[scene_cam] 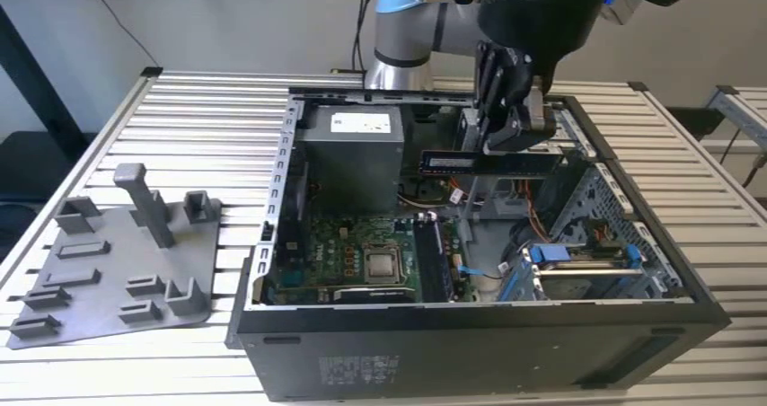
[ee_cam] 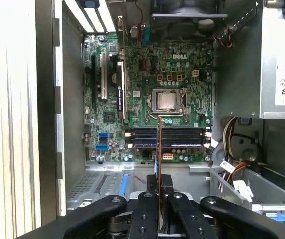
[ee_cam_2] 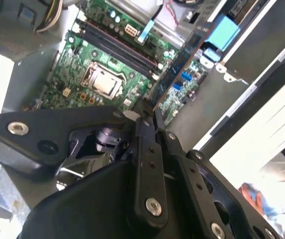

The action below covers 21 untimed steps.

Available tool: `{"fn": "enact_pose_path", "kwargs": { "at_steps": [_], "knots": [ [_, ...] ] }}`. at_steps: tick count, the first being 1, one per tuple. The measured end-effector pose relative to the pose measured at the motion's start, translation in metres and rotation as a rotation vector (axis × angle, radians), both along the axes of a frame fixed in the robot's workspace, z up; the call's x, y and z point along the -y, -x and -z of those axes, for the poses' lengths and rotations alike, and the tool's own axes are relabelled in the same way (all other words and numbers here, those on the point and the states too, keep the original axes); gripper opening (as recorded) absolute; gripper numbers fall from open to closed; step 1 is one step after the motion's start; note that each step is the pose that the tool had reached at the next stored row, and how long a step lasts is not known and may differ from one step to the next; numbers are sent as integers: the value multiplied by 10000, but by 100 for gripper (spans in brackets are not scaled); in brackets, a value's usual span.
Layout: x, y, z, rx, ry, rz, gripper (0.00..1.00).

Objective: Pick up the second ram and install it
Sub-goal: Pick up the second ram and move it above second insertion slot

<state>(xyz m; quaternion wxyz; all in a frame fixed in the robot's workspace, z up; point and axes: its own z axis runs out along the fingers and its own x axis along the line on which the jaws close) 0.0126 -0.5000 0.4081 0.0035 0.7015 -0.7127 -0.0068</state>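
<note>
The second ram [scene_cam: 489,162] hangs level in the upper centre of the exterior view, above the open computer case [scene_cam: 480,352] and clear of the board below it. The gripper [scene_cam: 515,145] comes down from the top of the frame and is clamped on the stick's upper edge, with more of the stick's length reaching toward the exterior view's left. In the first wrist view the second ram [ee_cam: 159,149] shows edge-on as a thin line running out from the gripper [ee_cam: 159,181], crossing over the dark memory slots [ee_cam: 169,138] near the processor socket [ee_cam: 168,101]. In the second wrist view the stick [ee_cam_2: 179,64] juts from the closed fingers [ee_cam_2: 147,149] over the green motherboard [ee_cam_2: 77,74]. At the exterior view's left a grey tray [scene_cam: 120,271] with upright pegs lies on the slatted table [scene_cam: 204,101], just beside the case.
</note>
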Motion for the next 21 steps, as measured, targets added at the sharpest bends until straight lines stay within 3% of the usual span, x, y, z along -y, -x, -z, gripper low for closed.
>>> {"fn": "enact_pose_path", "kwargs": {
  "at_steps": [3,6,10,12,21],
  "knots": [
    [0,6,0,1,0,2,14],
    [0,86,3,13,-6,5,14],
    [-51,199,8,38,-5,37,14],
    [-112,205,10,39,-5,39,14],
    [-518,205,16,40,-5,38,14]
  ]
}}
